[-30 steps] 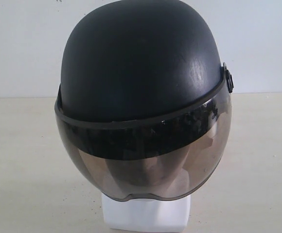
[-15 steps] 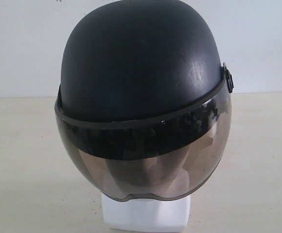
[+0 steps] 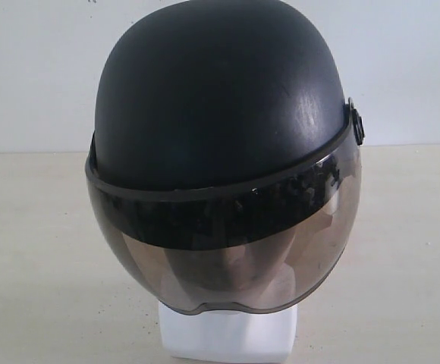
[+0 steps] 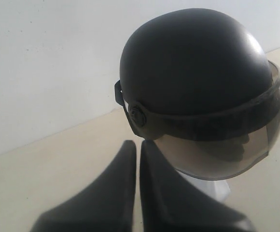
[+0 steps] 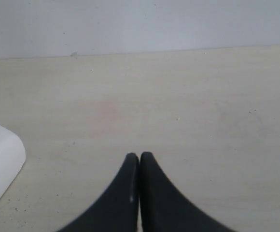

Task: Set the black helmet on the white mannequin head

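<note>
The black helmet (image 3: 220, 98) sits on the white mannequin head (image 3: 227, 334), whose blocky neck base shows below the smoky visor (image 3: 227, 265); a dim face shape shows through the visor. In the left wrist view the helmet (image 4: 193, 67) stands just beyond my left gripper (image 4: 138, 143), whose jaws are shut and hold nothing, with the head's white base (image 4: 212, 186) under the visor. My right gripper (image 5: 139, 155) is shut and empty over bare table. Neither gripper shows in the exterior view.
A pale beige table (image 3: 38, 250) runs to a white wall (image 3: 30, 68) behind. A rounded white block (image 5: 0, 162) lies at the edge of the right wrist view; I cannot tell what it belongs to.
</note>
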You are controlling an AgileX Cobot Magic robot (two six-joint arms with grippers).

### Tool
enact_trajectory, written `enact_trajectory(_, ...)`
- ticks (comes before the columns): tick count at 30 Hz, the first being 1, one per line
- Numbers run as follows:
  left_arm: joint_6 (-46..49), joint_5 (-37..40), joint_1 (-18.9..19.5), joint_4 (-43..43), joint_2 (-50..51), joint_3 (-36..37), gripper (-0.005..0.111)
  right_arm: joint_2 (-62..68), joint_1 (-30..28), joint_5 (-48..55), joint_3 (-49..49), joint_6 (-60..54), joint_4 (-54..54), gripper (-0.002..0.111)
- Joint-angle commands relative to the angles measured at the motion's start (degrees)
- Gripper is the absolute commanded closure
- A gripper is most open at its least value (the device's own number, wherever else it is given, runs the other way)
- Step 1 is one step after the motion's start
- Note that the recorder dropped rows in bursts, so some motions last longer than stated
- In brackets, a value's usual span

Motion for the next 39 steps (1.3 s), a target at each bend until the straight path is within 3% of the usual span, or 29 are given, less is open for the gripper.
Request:
enact_trajectory(1,-0.22,-3.05,3.63,0.77,-2.54,1.09,0.102,-0.28,-0.50,-0.21,-0.07,0.37,0.05,0.108)
enact_trajectory(3,-0.22,-6.85,8.46,0.77,-5.05,4.28,0.102,-0.28,-0.50,-0.21,-0.07,0.37,0.05,0.108)
enact_trajectory(6,-0.32,-12.05,15.79,-0.13,-9.66,16.18,0.102,-0.28,-0.50,-0.21,-0.07,0.37,0.05,0.108)
enact_trajectory(7,-0.32,-14.18,16.47,-1.35,-9.92,19.41,0.102,-0.28,-0.50,-0.21,-0.07,0.37,0.05,0.108)
enact_trajectory(10,-0.32,-31.28,16.99,-10.43,-10.02,31.63,0.102,-0.28,-0.50,-0.21,-0.07,0.37,0.05,0.108)
enact_trajectory(12,-0.32,-40.10,16.99,-12.12,-10.02,37.65,0.102,-0.28,-0.50,-0.21,-0.07,0.37,0.05,0.108)
enact_trajectory(14,-0.06,-42.14,16.99,-10.18,-10.48,41.21,0.102,-0.28,-0.50,-0.21,-0.07,0.37,0.05,0.108)
enact_trajectory(16,0.06,-42.09,16.99,-7.67,-12.01,41.56,0.102,-0.28,-0.50,-0.21,-0.07,0.37,0.05,0.108)
enact_trajectory(20,-1.43,-34.12,16.99,-3.95,-13.74,41.56,0.102,-0.28,-0.50,-0.21,-0.07,0.37,0.05,0.108)
enact_trajectory(23,-8.64,-31.20,16.99,-3.13,-13.74,41.56,0.102,-0.28,-0.50,-0.21,-0.07,0.37,0.05,0.108)
enact_trajectory(28,-21.83,-26.71,16.99,7.41,-13.74,41.56,0.102,-0.28,-0.50,-0.21,-0.07,0.47,0.05,0.108)
enact_trajectory(39,-16.55,-26.96,16.99,8.54,-13.74,41.56,0.102,-0.28,-0.50,-0.21,-0.07,0.47,0.05,0.108)
